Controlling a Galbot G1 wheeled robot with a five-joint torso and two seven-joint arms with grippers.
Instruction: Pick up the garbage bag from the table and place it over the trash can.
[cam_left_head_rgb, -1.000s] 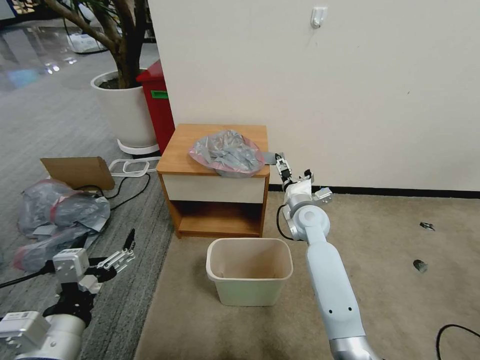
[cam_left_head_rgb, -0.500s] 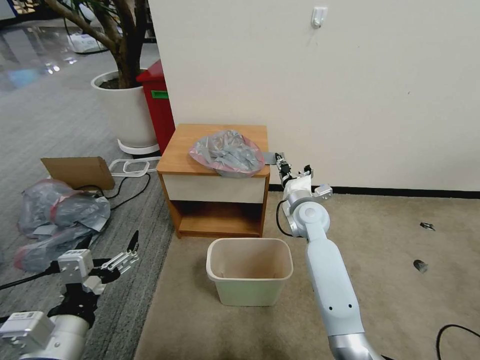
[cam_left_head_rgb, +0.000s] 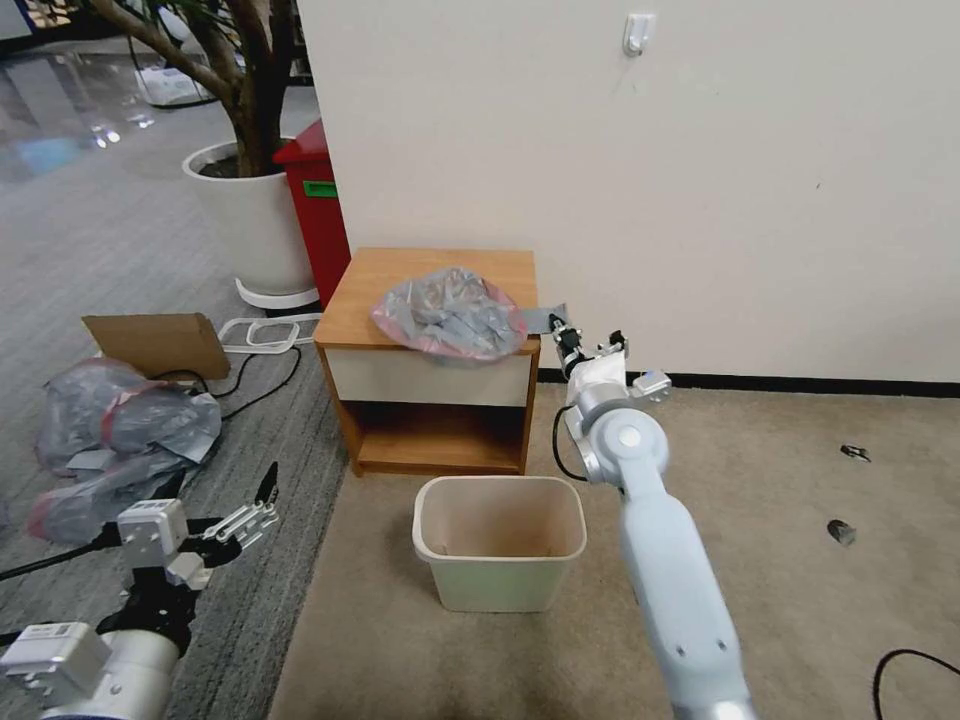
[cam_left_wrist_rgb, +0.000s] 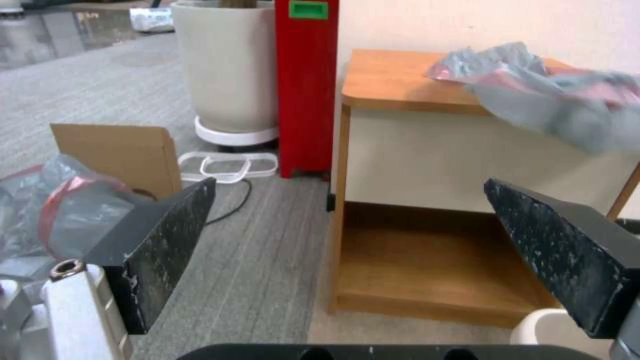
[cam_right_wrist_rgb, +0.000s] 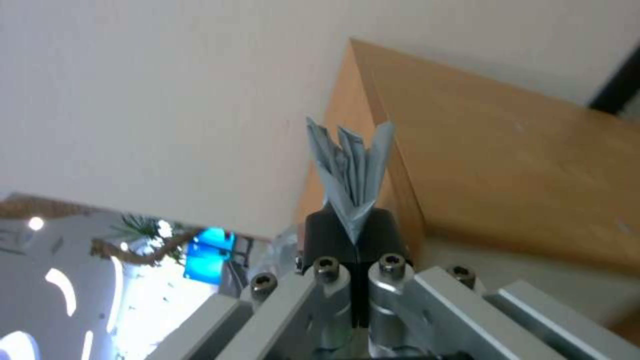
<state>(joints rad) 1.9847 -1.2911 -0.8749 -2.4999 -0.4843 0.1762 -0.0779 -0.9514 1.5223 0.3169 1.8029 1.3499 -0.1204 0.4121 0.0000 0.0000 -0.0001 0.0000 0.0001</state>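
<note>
Head view: right hand (cam_left_head_rgb: 559, 332) pinches a corner of the bag (cam_left_head_rgb: 449, 313), which lies on the table (cam_left_head_rgb: 372, 295) above the can (cam_left_head_rgb: 498, 540). Left hand (cam_left_wrist_rgb: 373, 250) waits open, low. A slow, steady pull should avoid tearing.

garbage bag (cam_left_wrist_rgb: 567, 107) blurred, edge-cropped

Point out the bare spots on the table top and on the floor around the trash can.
Table: bare wood along its left and back, between the garbage bag and the red bin. The front right is crowded: the bag overhangs there and the right gripper pinches its corner. Floor: open carpet left of the trash can; the right arm crowds the other side. Left gripper hangs open near the bag heap.
</note>
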